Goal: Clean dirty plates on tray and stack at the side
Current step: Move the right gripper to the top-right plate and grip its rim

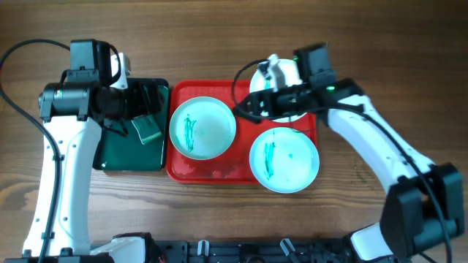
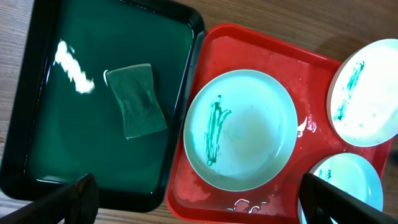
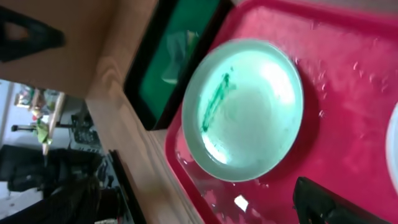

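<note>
Three white plates with teal smears lie on the red tray (image 1: pixel 175 169). One plate (image 1: pixel 202 128) is at the tray's left, one (image 1: pixel 284 159) at the front right, and one (image 1: pixel 281 73) at the back right, partly hidden by my right arm. My right gripper (image 1: pixel 243 109) hovers open and empty above the tray between the plates. In the right wrist view the gripper (image 3: pixel 205 202) faces the left plate (image 3: pixel 245 106). My left gripper (image 1: pixel 139 102) is open and empty above the dark green tray. In the left wrist view its gripper (image 2: pixel 199 205) frames the left plate (image 2: pixel 241 129).
A dark green tray (image 1: pixel 117 157) sits left of the red tray and holds a green sponge (image 1: pixel 148 130), also seen in the left wrist view (image 2: pixel 135 99), with a streak of white glare (image 2: pixel 74 65). The wooden table (image 1: pixel 365 44) surrounds both trays.
</note>
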